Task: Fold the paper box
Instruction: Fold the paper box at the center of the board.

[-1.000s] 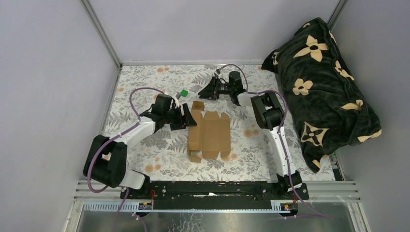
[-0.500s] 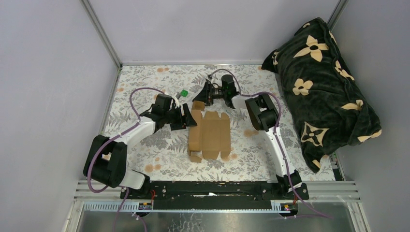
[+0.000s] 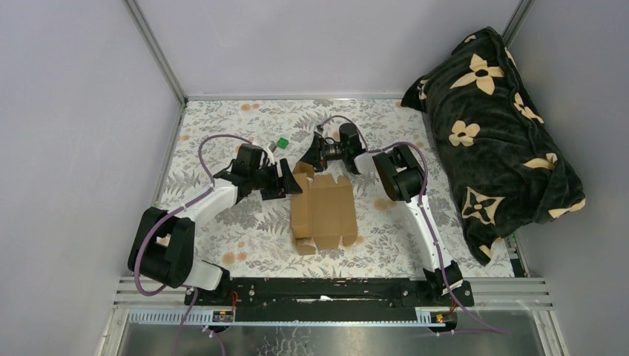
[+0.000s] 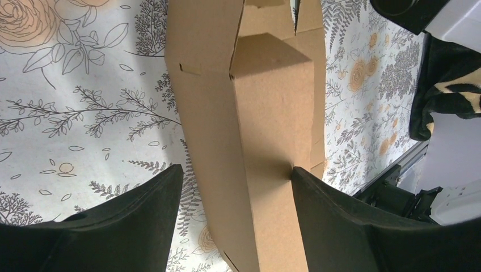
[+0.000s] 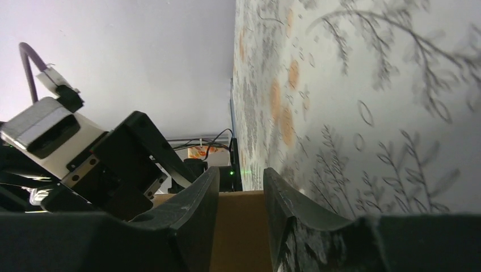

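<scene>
Covering the whole table (image 3: 245, 119) is lying a pale cloth printed with grey ferns and orange blossoms, and a bulky, plush black blanket (image 3: 497, 126) with cream flower shapes is slumping over its right side. Near the middle the paper box (image 3: 323, 211) is resting as a thin, matte brown die-cut sheet, mostly flat, with notched flaps curling up at its near and far ends. The left gripper (image 3: 291, 180) is reaching in at the sheet's far-left corner. In the left wrist view (image 4: 235, 175) its smooth black fingers are standing wide apart, straddling a long creased panel of the cardboard (image 4: 272, 141); one finger is meeting the panel's edge, and I cannot tell whether they are squeezing it. The right gripper (image 3: 310, 157) is hovering at the far end of the sheet. Its curved fingers (image 5: 241, 175) are showing only a narrow gap, with a strip of plain cardboard (image 5: 238, 226) sitting low between them, and I cannot tell whether they are pinching it. A tiny green cube (image 3: 282, 142) is sitting on the cloth just beyond the left gripper.
</scene>
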You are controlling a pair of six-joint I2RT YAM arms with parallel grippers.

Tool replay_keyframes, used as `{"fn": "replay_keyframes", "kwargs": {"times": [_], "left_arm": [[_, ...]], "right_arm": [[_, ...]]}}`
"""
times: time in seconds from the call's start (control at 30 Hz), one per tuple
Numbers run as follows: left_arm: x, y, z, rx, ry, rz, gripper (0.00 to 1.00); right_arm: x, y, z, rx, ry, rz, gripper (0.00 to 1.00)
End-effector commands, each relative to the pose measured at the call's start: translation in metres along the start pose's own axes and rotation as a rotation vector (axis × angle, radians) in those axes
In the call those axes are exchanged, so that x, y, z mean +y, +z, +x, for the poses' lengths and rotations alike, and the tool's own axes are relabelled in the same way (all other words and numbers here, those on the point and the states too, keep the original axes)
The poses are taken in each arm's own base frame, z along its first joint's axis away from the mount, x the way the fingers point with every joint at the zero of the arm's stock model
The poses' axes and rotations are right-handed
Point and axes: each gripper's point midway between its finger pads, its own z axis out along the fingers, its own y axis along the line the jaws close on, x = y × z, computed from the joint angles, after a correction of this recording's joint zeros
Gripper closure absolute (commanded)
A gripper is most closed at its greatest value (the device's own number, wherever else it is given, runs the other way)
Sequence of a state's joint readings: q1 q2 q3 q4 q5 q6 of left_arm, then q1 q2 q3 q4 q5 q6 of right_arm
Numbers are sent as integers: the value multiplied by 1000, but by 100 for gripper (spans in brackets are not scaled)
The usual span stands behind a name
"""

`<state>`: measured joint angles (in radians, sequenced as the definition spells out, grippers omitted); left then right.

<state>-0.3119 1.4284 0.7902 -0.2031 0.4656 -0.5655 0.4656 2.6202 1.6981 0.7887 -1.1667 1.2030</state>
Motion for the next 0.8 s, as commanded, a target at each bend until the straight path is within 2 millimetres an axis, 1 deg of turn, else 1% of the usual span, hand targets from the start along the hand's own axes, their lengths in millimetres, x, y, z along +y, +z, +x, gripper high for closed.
{"fn": "replay_keyframes", "kwargs": {"times": [0.0,0.17,0.47,0.77], "left_arm": [[-5,-3,-9,-25,24,19,24],[-5,-3,-9,-27,23,17,24],[-4,-3,-8,-25,22,17,24],[-7,-13,-13,-55,28,7,23]], "right_arm": [[45,-6,8,34,-108,-62,59],[49,-9,14,38,-113,-72,59],[62,-12,15,38,-112,-120,59],[65,-12,12,33,-116,-116,59]]}}
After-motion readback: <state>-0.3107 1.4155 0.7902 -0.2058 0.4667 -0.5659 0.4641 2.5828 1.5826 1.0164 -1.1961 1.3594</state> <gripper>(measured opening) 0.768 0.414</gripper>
